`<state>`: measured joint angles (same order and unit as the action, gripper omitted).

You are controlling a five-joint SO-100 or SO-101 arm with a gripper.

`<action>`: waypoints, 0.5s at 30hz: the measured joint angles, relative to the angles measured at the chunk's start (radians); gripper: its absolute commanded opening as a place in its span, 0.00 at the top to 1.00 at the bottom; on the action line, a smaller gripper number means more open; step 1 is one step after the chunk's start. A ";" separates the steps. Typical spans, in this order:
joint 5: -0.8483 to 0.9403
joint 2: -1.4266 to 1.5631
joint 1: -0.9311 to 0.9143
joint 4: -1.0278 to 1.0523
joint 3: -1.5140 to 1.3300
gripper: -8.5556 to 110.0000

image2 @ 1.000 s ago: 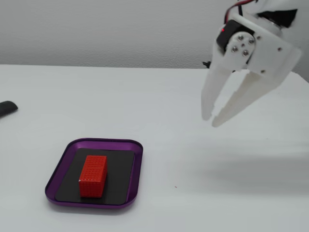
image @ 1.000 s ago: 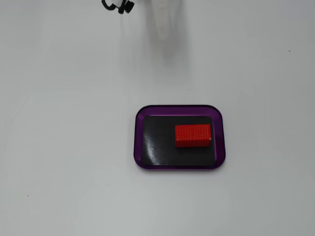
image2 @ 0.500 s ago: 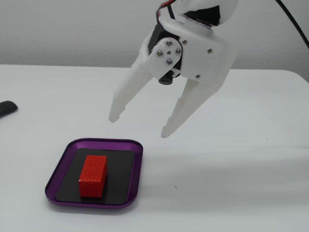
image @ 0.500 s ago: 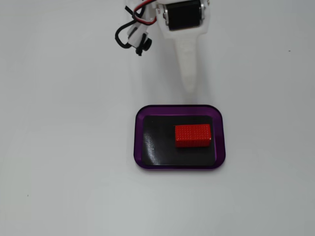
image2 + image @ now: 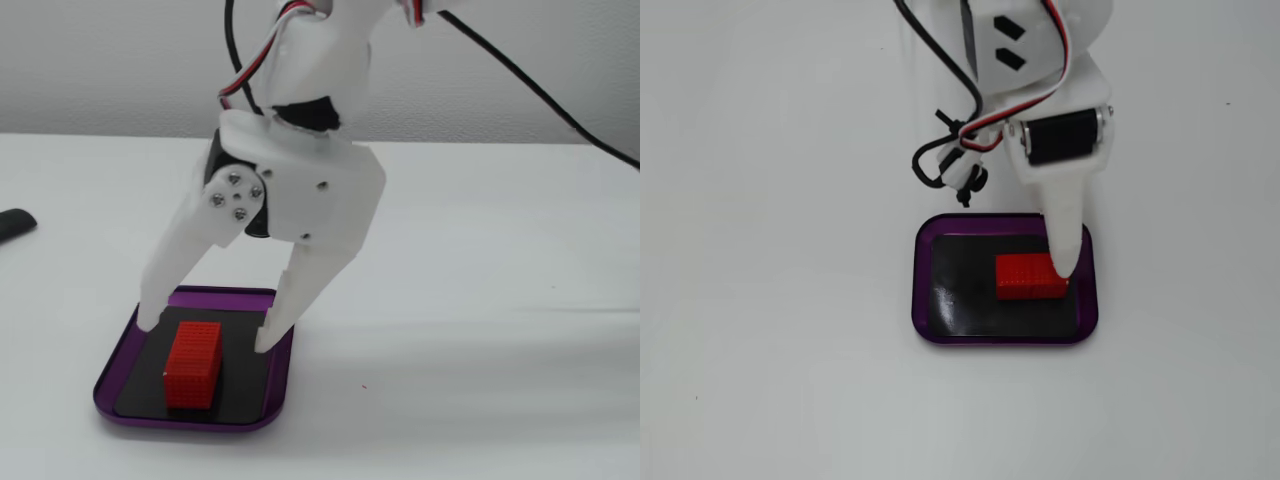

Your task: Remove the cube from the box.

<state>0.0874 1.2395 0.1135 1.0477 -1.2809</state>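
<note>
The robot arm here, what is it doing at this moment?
The white gripper hangs open over the purple box, one finger on each side of the red cube. The cube lies flat on the box's black bottom, not yet gripped or lifted. In the view from above, a fingertip overlaps the cube's right end. It looks ready to close on the cube.

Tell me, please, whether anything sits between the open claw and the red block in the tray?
Nothing visible does. The white claw hangs open over the small red ridged block, a fingertip on either side; only the block lies in the purple-rimmed, black-bottomed tray.
</note>
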 measured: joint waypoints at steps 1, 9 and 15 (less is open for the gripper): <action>0.000 -0.028 0.000 0.000 0.020 0.72; 0.000 -0.163 -0.008 0.000 0.132 0.72; 0.000 -0.202 -0.008 -0.002 0.170 0.78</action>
<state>0.0874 1.0370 0.1058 1.0462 -1.1106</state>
